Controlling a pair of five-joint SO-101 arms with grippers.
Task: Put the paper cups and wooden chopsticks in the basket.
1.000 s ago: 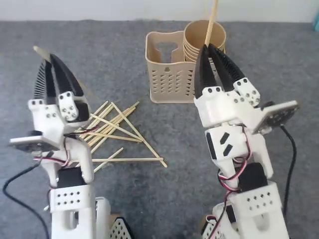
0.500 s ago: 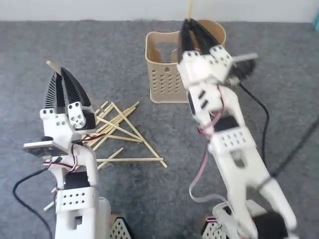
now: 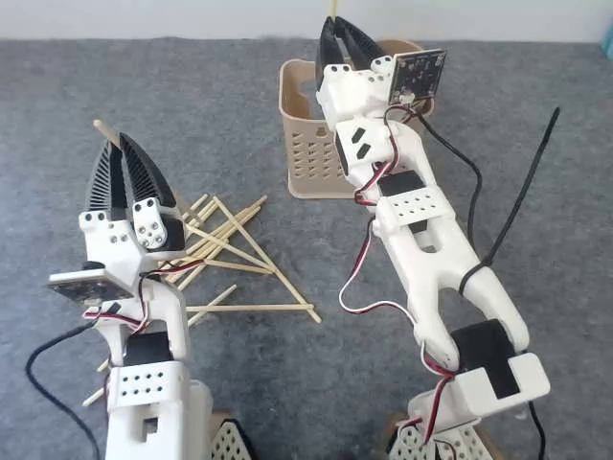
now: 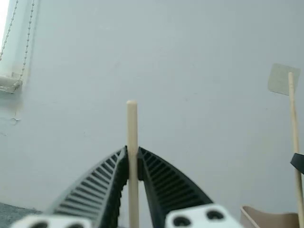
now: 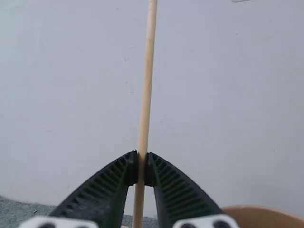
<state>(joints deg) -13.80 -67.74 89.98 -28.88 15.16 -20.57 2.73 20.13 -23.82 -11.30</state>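
My left gripper (image 3: 120, 146) stands raised over the pile of wooden chopsticks (image 3: 230, 249) on the grey mat, shut on one chopstick (image 4: 132, 156) that pokes up past its tips. My right gripper (image 3: 337, 27) is over the beige basket (image 3: 311, 144) at the back, shut on another chopstick (image 5: 146, 95) held upright. The stack of paper cups (image 3: 414, 50) sits inside the basket, mostly hidden behind the right arm. In the left wrist view the right arm's chopstick (image 4: 295, 142) and the basket's rim (image 4: 266, 216) show off to one side.
Loose chopsticks lie fanned across the mat (image 3: 211, 86) between the two arms, one long one (image 3: 254, 308) nearest the front. A white wall (image 3: 192, 17) runs behind the basket. Cables (image 3: 522, 206) trail beside the right arm.
The right arm has stretched forward, carrying its chopstick from in front of the basket to above it. The left arm has come down slightly with its chopstick.
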